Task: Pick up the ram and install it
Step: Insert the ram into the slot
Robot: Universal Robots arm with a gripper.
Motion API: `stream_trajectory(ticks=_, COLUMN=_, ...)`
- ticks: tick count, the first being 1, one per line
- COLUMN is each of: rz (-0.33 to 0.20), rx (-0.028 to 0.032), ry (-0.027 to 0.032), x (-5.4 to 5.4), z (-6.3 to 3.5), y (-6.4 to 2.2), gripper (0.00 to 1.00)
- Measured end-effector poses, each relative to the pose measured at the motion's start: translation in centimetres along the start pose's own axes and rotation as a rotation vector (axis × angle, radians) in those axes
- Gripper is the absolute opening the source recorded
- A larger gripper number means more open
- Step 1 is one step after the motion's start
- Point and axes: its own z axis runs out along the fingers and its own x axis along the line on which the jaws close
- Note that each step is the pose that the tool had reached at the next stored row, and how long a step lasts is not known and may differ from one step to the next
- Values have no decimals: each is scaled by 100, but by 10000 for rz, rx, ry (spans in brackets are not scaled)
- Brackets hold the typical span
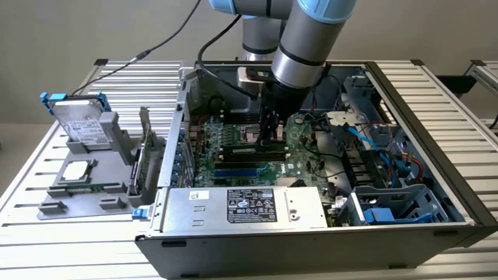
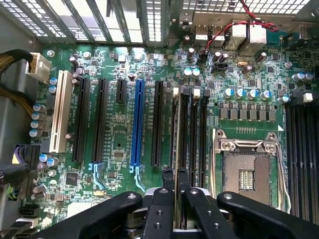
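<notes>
Bumpy green motherboard (image 2: 119, 134), thin flat ram (image 2: 176, 204)

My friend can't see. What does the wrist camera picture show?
The gripper pinches the ram, seen edge-on, over the black memory slots of a green motherboard. An empty processor socket sits beside them.

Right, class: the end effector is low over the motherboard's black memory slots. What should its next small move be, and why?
Probably a short, straight descent. The end effector is shut on what looks like the thin green ram stick, held edge-on along the long black plastic memory slots, apparently not yet seated.
</notes>
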Motion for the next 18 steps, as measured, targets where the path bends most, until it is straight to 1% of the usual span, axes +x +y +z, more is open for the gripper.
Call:
stream_trajectory(ticks=2, rz=3, rx=-69, ry=16, x=1, z=-6, y=-26, gripper=14)
stream_trajectory(ticks=5, rz=-2, rx=-126, ry=26, x=2, z=-12, y=-88, gripper=14)
stream_trajectory(ticks=6, rz=-2, rx=-142, ry=28, x=1, z=-9, y=-93, gripper=14)
stream_trajectory(ticks=7, rz=-1, rx=-175, ry=30, x=-1, z=-8, y=-93, gripper=14)
stream_trajectory(ticks=8, rz=-1, rx=-233, ry=30, x=-1, z=-8, y=-93, gripper=14)
stream_trajectory(ticks=9, rz=-3, rx=-322, ry=26, x=-2, z=-8, y=-94, gripper=14)
stream_trajectory(ticks=10, rz=-3, rx=-447, ry=25, x=-5, z=-8, y=-94, gripper=14)
stream_trajectory(ticks=11, rz=-3, rx=-603, ry=25, x=-7, z=-7, y=-95, gripper=14)
stream_trajectory(ticks=12, rz=-4, rx=-743, ry=23, x=-8, z=-7, y=-97, gripper=14)
stream_trajectory(ticks=13, rz=-4, rx=-831, ry=24, x=-9, z=-5, y=-101, gripper=14)
stream_trajectory(ticks=14, rz=-4, rx=-886, ry=25, x=-9, z=-5, y=-111, gripper=14)
stream_trajectory(ticks=15, rz=-4, rx=-927, ry=24, x=-8, z=-3, y=-129, gripper=14)
stream_trajectory(ticks=17, rz=-6, rx=-978, ry=22, x=-9, z=6, y=-175, gripper=14)
stream_trajectory(ticks=18, rz=-5, rx=-1016, ry=22, x=-8, z=10, y=-199, gripper=14)
